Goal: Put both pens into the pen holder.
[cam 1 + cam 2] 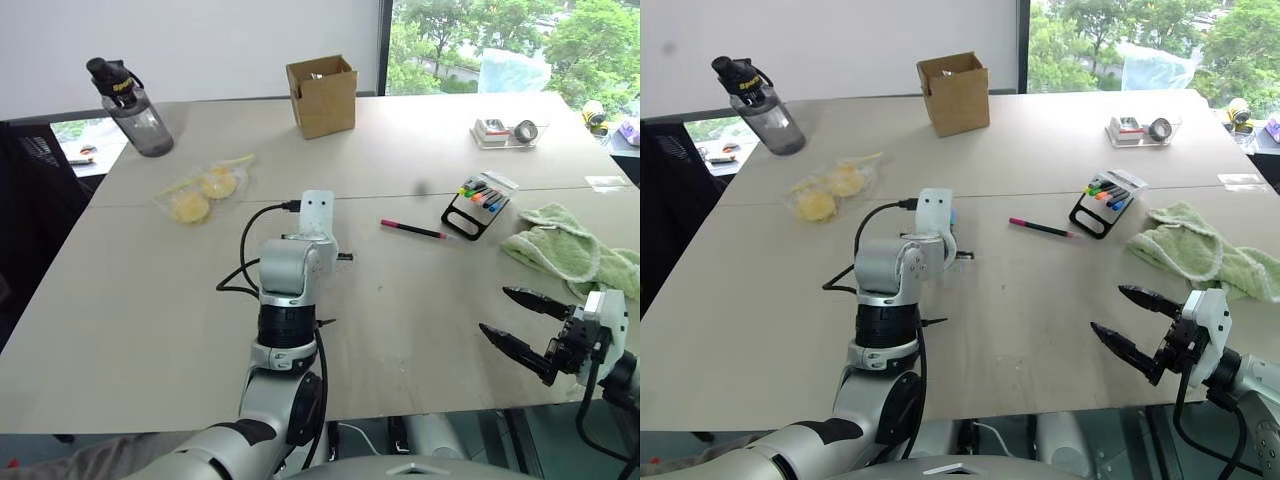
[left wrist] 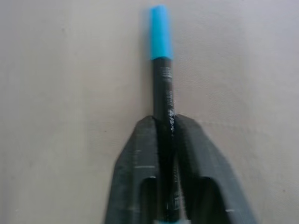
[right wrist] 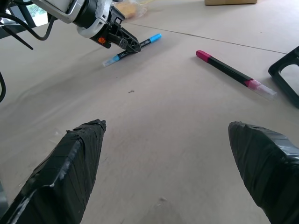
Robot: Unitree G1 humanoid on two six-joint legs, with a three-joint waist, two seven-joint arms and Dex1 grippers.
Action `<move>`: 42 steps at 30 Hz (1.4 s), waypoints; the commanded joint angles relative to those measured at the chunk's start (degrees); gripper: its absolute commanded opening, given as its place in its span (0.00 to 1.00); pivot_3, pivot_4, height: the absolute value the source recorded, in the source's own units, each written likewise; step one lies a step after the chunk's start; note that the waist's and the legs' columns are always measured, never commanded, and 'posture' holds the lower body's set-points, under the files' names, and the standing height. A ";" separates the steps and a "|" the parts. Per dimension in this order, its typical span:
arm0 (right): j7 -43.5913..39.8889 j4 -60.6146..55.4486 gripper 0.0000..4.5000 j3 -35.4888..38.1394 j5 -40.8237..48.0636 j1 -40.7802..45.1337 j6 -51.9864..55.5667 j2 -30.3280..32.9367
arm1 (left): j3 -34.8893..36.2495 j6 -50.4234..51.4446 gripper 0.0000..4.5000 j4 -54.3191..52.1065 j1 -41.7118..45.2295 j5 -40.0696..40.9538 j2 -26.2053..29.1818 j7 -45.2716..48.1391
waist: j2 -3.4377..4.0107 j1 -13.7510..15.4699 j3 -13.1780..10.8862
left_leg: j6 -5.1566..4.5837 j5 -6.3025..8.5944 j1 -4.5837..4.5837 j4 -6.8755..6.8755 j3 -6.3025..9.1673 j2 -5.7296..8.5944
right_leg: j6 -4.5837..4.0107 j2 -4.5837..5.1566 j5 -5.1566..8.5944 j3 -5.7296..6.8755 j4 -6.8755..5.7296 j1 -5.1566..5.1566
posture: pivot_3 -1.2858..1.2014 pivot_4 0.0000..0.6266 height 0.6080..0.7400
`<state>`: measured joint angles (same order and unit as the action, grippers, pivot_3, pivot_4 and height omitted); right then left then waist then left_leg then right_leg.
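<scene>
The left claw (image 3: 133,45) is clenched on the blue pen (image 2: 161,84) low on the worktop (image 1: 420,330), so lifting it toward the pen holder (image 1: 476,206) comes next, while the pink pen (image 1: 413,229) lies near that holder and the right claw (image 1: 520,325) hangs released.

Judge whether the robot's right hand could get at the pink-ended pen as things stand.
Probably yes. The right hand is open and holds nothing, and only bare table lies between it and the pink-ended pen, which lies free beside the pen holder. Whether the arm stretches that far is uncertain.
</scene>
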<state>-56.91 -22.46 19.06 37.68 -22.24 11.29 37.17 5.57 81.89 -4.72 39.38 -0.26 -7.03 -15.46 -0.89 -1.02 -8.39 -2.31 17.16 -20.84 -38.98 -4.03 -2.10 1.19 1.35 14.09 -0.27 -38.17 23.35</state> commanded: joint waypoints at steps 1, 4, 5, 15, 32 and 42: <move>-0.45 -0.52 1.00 1.90 0.14 0.23 -0.98 0.23 | 4.22 1.80 0.03 4.65 -2.58 -3.94 0.25 -3.79 | -0.03 -0.10 0.02 | 0.00 0.00 0.14 0.08 0.00 0.00 | 0.01 -0.10 0.00 -0.19 0.00 -0.02 | 0.52 0.24 0.97; -0.33 -0.25 1.00 1.51 -0.10 0.81 -1.11 0.20 | 4.82 0.89 0.03 4.89 -2.57 -3.64 -0.07 -4.03 | -0.04 -0.23 0.03 | 0.01 0.01 0.39 0.32 0.02 0.00 | -0.09 -0.32 -0.06 -0.54 0.00 -0.03 | 0.52 0.24 0.97; -0.26 -0.18 1.00 1.39 -0.17 1.02 -1.10 0.18 | 5.09 0.01 0.03 4.80 -2.79 -3.45 -0.30 -4.12 | -0.04 -0.27 0.04 | 0.03 -0.01 0.47 0.44 -0.03 0.01 | -0.11 -0.34 -0.07 -0.59 0.00 -0.03 | 0.52 0.24 0.97; 3.09 -2.09 1.00 -0.10 0.35 3.45 1.99 -0.38 | -3.51 -21.72 0.03 -1.12 -12.20 5.05 8.97 15.59 | 0.04 -0.23 0.08 | 0.23 -0.12 1.11 0.77 -0.05 -0.02 | -0.22 -0.38 -0.10 -0.66 0.00 -0.43 | 0.52 0.24 0.97; 23.75 -6.26 1.00 -9.13 13.44 25.45 25.07 -9.27 | -10.63 -38.75 0.03 -11.51 -21.12 28.21 23.80 58.96 | -0.25 0.73 -0.12 | 0.41 -0.24 -0.96 0.49 0.02 -0.01 | -0.47 -0.19 -0.28 -0.42 0.30 1.43 | 0.52 0.24 0.97; 34.65 -5.16 1.00 -10.66 28.80 32.27 39.52 -13.68 | -10.58 -36.38 0.03 -15.88 -22.69 36.93 26.65 64.36 | -0.28 0.41 -0.15 | 0.21 -0.14 -1.04 0.44 0.10 0.01 | -0.46 -0.32 -0.28 -0.34 0.28 1.46 | 0.52 0.24 0.97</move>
<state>-23.39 -26.41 7.44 63.10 9.16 49.76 23.84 -5.14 45.73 -18.43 16.56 34.95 19.49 48.48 -1.17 -0.61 -8.54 -2.11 17.02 -21.88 -38.56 -3.93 -2.09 0.73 1.03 13.80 -0.62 -37.90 24.81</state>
